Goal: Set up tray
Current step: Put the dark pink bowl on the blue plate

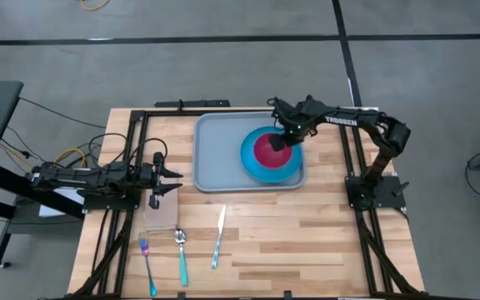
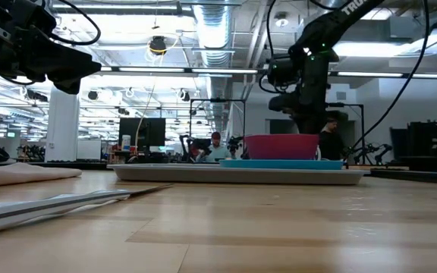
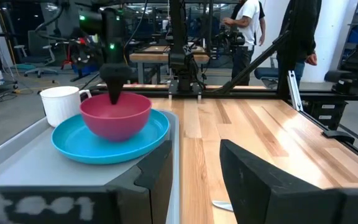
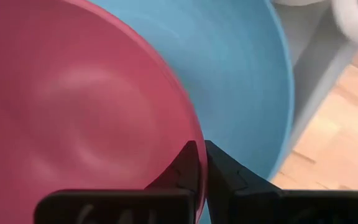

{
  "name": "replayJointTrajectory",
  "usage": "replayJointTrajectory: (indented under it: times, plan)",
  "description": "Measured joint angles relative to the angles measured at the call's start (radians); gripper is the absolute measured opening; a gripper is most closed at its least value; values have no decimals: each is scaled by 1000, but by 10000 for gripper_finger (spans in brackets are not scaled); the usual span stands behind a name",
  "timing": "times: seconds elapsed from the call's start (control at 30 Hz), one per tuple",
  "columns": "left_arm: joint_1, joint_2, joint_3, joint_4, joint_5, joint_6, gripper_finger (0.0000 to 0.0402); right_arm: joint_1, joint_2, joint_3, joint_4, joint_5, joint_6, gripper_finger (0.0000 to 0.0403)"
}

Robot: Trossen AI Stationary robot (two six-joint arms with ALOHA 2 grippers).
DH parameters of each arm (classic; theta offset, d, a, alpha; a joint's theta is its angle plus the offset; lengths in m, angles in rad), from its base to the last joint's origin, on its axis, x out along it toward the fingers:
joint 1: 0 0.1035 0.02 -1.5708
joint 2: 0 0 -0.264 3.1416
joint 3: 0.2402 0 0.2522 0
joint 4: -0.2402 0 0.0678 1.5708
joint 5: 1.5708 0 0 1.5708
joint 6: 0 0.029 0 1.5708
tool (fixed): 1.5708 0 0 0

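We are seeing the tray (image 1: 215, 158) lying under our right gripper (image 4: 202, 167), whose jaws are clamping the rim of a pink bowl (image 1: 271, 150) sitting on a blue plate (image 1: 261, 167). Our left gripper (image 1: 173, 177), jaws apart, is waiting beside the tray.

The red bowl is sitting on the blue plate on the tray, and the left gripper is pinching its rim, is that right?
Not quite: the right gripper pinches the rim, as the high view shows. The red bowl does sit on the blue plate on the tray.

white mug (image 3: 59, 104) hidden under right arm in high view, fork (image 1: 147, 265) tines blurred
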Motion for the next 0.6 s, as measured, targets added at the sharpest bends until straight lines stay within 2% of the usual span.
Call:
replayJointTrajectory:
  times: [0.27, 0.6]
  plan:
    - [0, 0, 0, 0, 0, 0, 122, -1, -1, -5, 35, -13, -6, 11]
    - [0, 0, 0, 0, 0, 0, 122, 3, -1, -5, 30, 20, -7, 76]
